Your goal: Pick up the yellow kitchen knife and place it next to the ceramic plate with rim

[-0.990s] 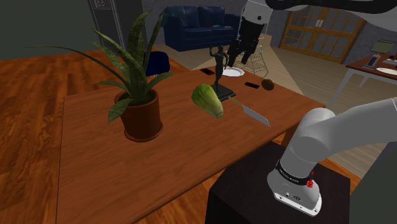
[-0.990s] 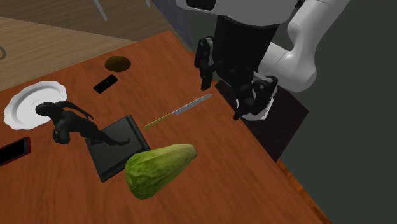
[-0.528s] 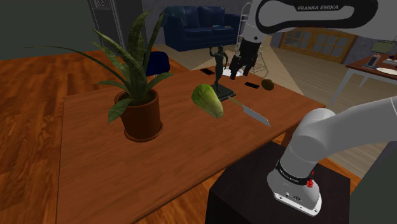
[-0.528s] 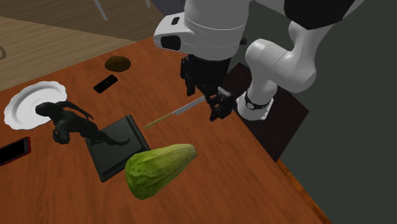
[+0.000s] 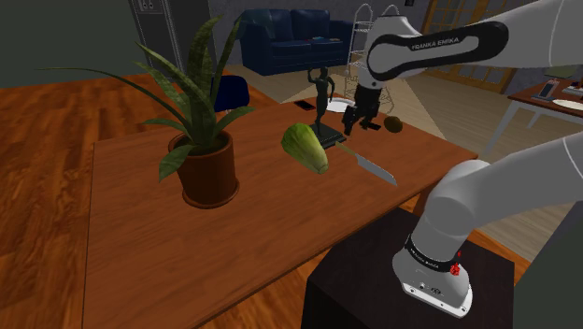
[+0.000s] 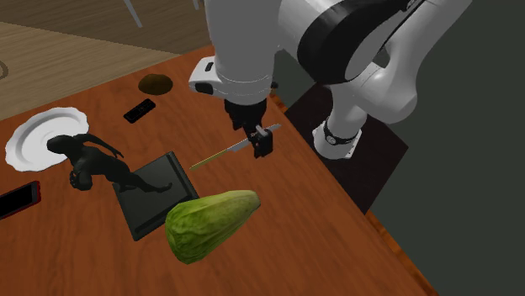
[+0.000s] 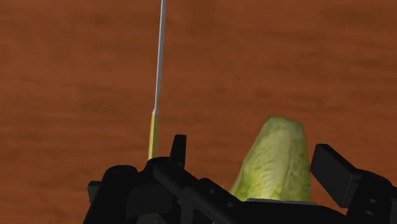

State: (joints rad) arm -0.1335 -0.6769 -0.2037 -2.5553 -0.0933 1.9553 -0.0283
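The hand [image 6: 252, 133] hovered over the tabletop [image 6: 303, 244], fingers spread wide and gripping nothing, right above the yellow-handled knife [image 6: 217, 155]! The knife lay flat on the wood between the green lettuce [image 6: 210, 223] and the tabletop edge nearest the stand [image 6: 374, 172], its handle end pointing toward the dark statuette [image 6: 84, 160] on its square base [image 6: 151, 198]. The white rimmed plate [image 6: 25, 126] sat well apart, beyond the statuette, and from the wrist the yellow handle ran in beside one finger [image 7: 177, 147], not between the two.

The wooden table [image 5: 140, 243] bears knife [image 5: 374, 170], cabbage [image 5: 306, 148], potted plant [image 5: 207, 168], statuette [image 5: 322, 98] and plate [image 6: 38, 134].
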